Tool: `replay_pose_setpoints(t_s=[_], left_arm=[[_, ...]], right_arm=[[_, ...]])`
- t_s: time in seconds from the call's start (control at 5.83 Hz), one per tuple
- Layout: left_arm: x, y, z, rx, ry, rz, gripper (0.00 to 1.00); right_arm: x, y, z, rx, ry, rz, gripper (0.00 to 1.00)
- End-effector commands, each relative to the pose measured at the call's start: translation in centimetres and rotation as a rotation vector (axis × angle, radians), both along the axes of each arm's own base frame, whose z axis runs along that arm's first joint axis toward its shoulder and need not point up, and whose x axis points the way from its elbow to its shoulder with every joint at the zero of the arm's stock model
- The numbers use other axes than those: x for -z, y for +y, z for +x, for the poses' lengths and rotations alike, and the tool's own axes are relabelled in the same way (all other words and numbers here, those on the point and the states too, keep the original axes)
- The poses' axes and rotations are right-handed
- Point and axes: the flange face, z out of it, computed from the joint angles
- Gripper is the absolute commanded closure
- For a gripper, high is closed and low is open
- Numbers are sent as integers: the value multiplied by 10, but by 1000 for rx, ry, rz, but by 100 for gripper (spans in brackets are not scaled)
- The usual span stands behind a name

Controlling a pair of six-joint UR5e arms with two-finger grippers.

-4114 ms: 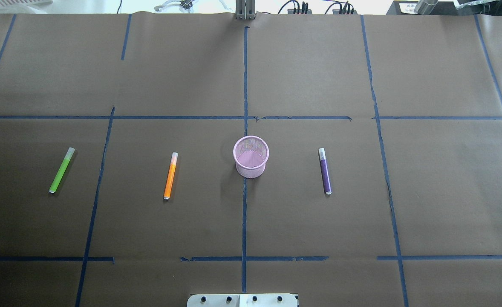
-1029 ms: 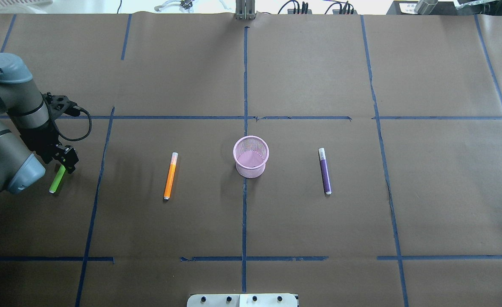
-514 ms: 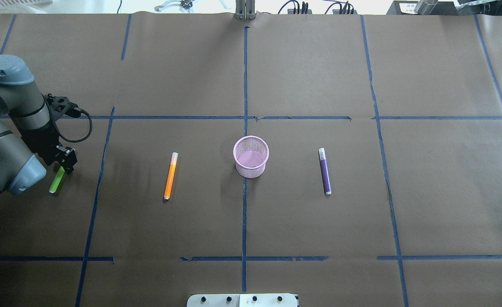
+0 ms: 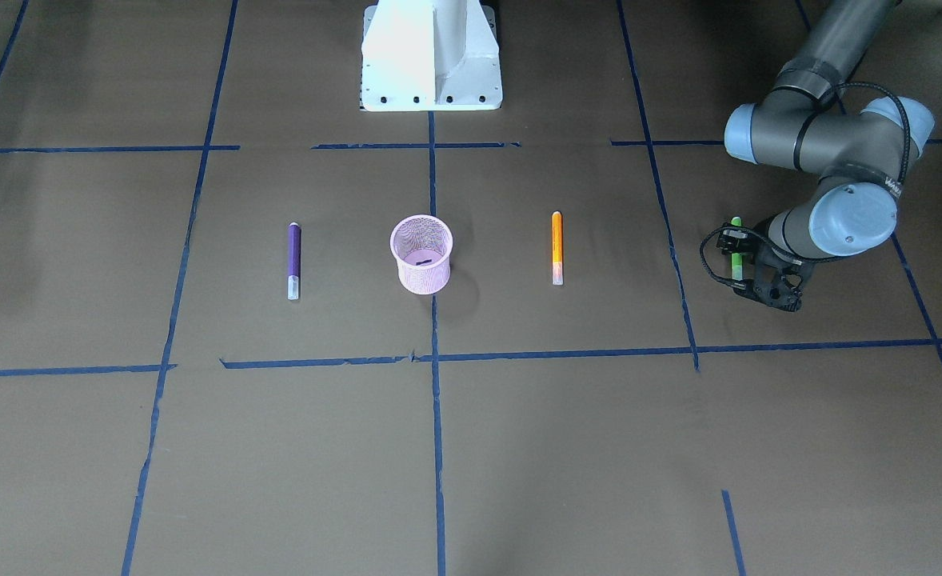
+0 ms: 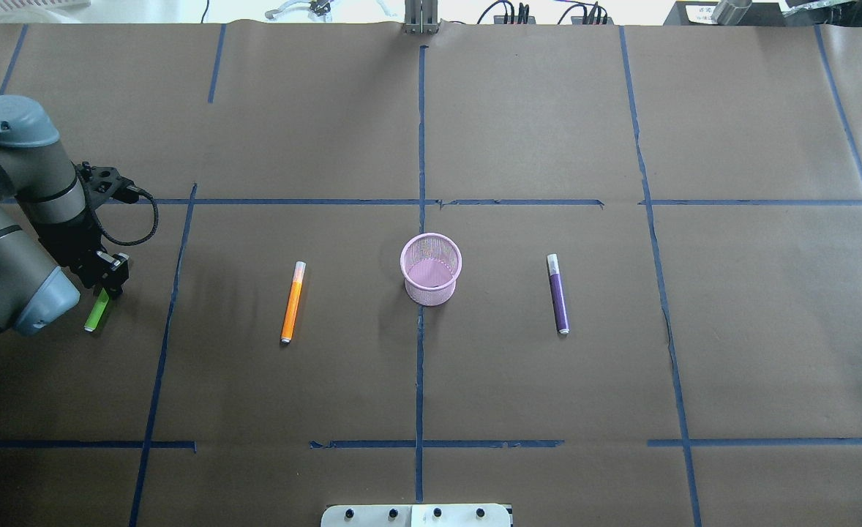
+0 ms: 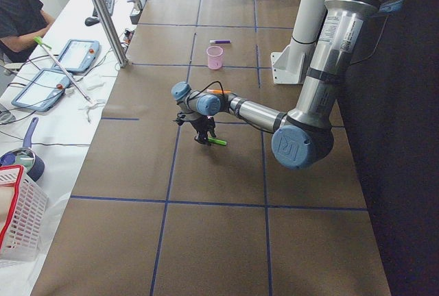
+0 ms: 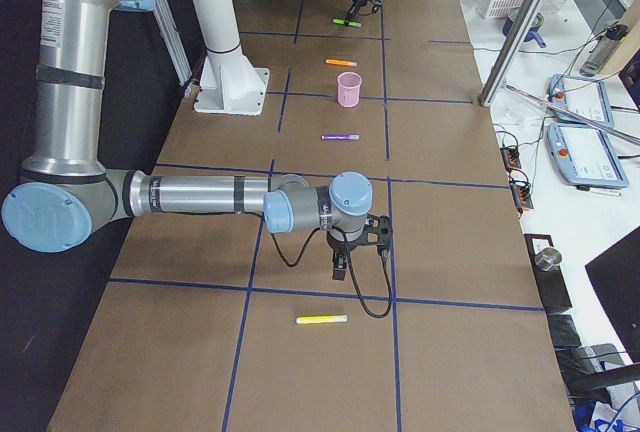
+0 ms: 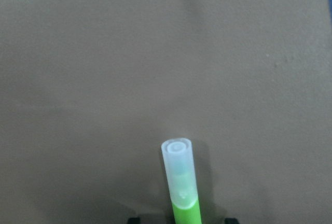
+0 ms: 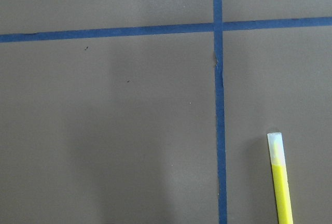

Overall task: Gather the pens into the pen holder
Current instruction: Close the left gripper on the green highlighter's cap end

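Your three pens are slim, smooth plastic sticks with pale translucent caps, and all lie flat on the table (image 5: 548,110), which is covered in matte brown paper crossed by blue tape (image 5: 420,366) lines. The holder (image 5: 431,294) is a small pink wire-mesh cylinder standing upright on the centre tape line, open end up. The orange pen (image 5: 293,301) lies on the robot's left of it and the purple pen (image 5: 557,294) on the right, both well apart from it. The green pen (image 5: 96,313) lies farthest left, under the left gripper (image 5: 112,284). From overhead, the wrist and its looped black cable hide the pen's far half. The left wrist camera shows the round cap end, with the two dark fingers set apart on either side of the barrel and not touching it, so that gripper is spread open around the pen. All three pens run roughly front to back with the cap end away from the robot. The green one leans most, its cap towards the holder's side. A fourth, yellow pen (image 9: 280,182) lies far out on the robot's right, near the right gripper (image 7: 339,270), which points down at bare paper. Its fingers are open.
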Motion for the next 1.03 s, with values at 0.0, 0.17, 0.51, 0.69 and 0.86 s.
replay_pose_setpoints(t_s=[0.0, 0.17, 0.51, 0.69, 0.86], left_arm=[[0, 1, 0, 0, 0, 0, 57], [2, 0, 0, 1, 1, 1, 71], [2, 2, -2, 3, -1, -2, 100], [10, 0, 0, 3, 9, 10, 100], [40, -3, 2, 9, 42, 52, 100]], right_arm=[[0, 0, 0, 0, -1, 0, 0], [2, 0, 0, 0, -3, 3, 0], [1, 0, 0, 0, -3, 1, 0], [1, 0, 0, 0, -3, 1, 0], [4, -1, 0, 0, -4, 7, 0]])
